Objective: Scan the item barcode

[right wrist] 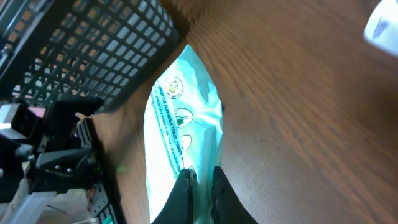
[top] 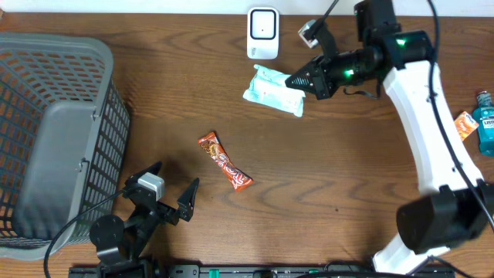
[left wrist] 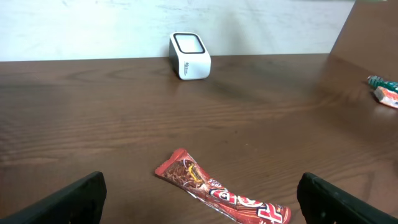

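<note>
I log right gripper [top: 293,79], upper centre, pinching the wipes pack [top: 270,91] below the scanner [top: 262,32]. Left gripper [top: 176,174], lower left: fingers spread.

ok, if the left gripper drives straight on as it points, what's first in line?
Probably the red-orange snack bar wrapper, lying just ahead of the open left gripper, if low enough.

Left gripper [top: 176,176] spread wide, held low; right gripper [top: 290,79] pinched shut, arm outstretched.
</note>
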